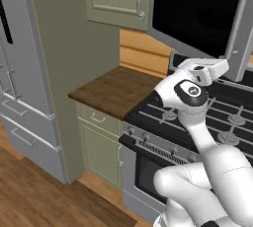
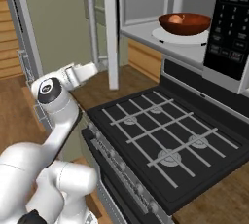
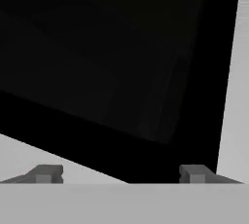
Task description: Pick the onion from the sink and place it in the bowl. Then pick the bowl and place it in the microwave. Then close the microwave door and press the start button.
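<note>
Gripper (image 3: 120,174) fingertips are seen spread apart with nothing between them, close to the black glass of the microwave door (image 1: 197,9). Inside the microwave (image 2: 146,4), at the far right, the bowl (image 2: 185,23) is seen on the turntable with the onion (image 2: 178,19) in it. Keypad lettering cannot be read.

arm raised, gripper (image 3: 119,173) spread wide

The microwave door (image 1: 197,9) runs off the top edge; the onion (image 2: 178,20) sits half-hidden behind the bowl (image 2: 187,23) rim.
</note>
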